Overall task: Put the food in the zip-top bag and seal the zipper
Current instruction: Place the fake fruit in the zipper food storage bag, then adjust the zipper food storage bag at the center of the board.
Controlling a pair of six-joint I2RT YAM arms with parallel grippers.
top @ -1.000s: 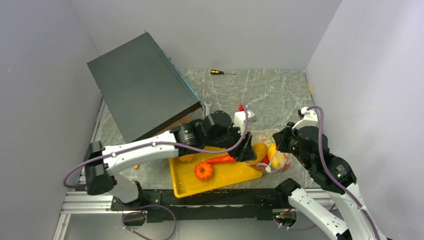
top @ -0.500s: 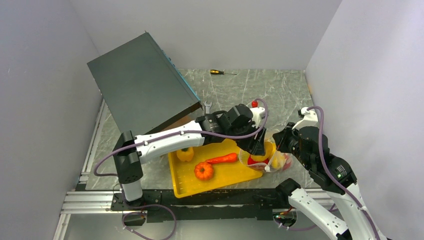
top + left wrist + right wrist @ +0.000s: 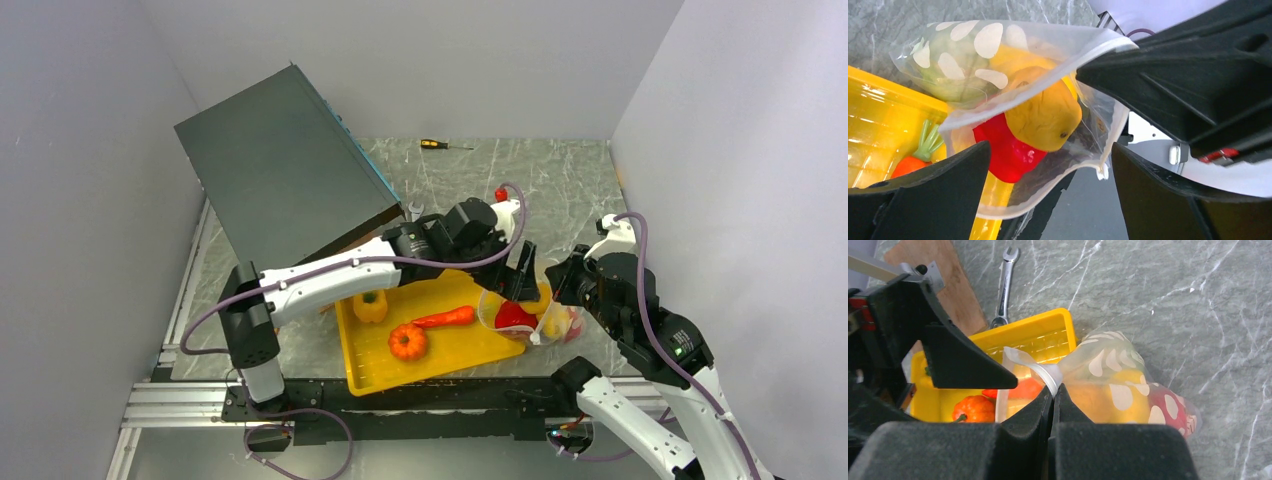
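The zip-top bag (image 3: 535,318), clear with white dots, lies against the right end of the yellow tray (image 3: 440,352) with its mouth held wide. My right gripper (image 3: 1054,388) is shut on the zipper (image 3: 1048,376) at the mouth's rim. My left gripper (image 3: 1050,150) stands open just above the mouth, with nothing between its fingers. Inside the bag (image 3: 998,50) lie a yellow food piece (image 3: 1048,115), a red one (image 3: 1003,155) and a green one (image 3: 953,75). On the tray remain a yellow pepper (image 3: 370,307), an orange pumpkin (image 3: 407,342) and a carrot (image 3: 445,318).
A large dark box (image 3: 285,170) leans at the back left, over a wooden board (image 3: 943,280). A wrench (image 3: 1004,280) lies just behind the tray. Near the back wall lies a screwdriver (image 3: 445,145). White walls close in both sides.
My left arm moved a little right above the bag's mouth carrying a yellow piece. Its jaws then opened and the piece now lies in the bag. The right gripper kept its hold.
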